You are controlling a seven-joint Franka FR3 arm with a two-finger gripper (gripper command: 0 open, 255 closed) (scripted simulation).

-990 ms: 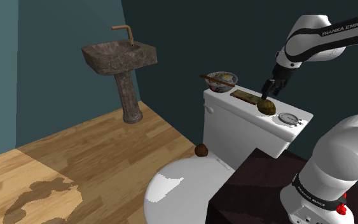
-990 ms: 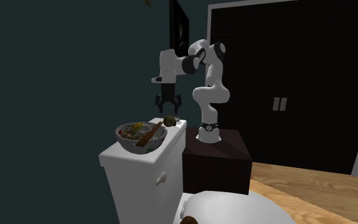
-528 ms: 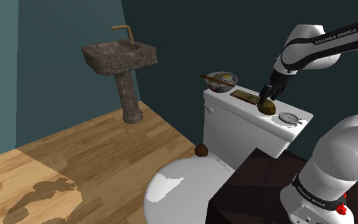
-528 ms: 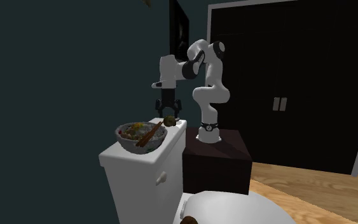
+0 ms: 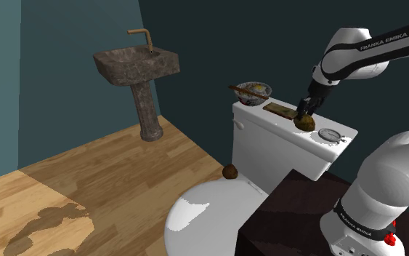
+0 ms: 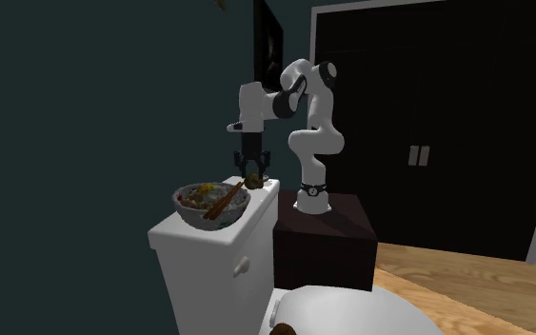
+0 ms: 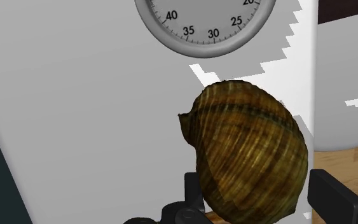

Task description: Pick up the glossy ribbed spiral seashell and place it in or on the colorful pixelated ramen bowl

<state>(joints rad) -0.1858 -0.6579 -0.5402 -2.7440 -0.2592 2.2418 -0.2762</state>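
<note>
The hand (image 5: 304,115) is straddling the brown ribbed seashell (image 7: 250,153) on the toilet tank lid (image 5: 253,115), its fingers (image 7: 336,198) standing apart, flanking the shell.

Carrier: a white toilet tank lid (image 7: 75,95) is running from 10 o'clock to 4 o'clock in the shoulder view.
10 o'clock end: a ramen bowl (image 5: 253,91) is sitting here.
Middle: a flat brown slab (image 5: 279,110) is lying here, and a brown ribbed seashell (image 7: 250,153) is resting at its 4 o'clock.
4 o'clock end: a round dial timer (image 7: 204,22) is lying face up.
</note>
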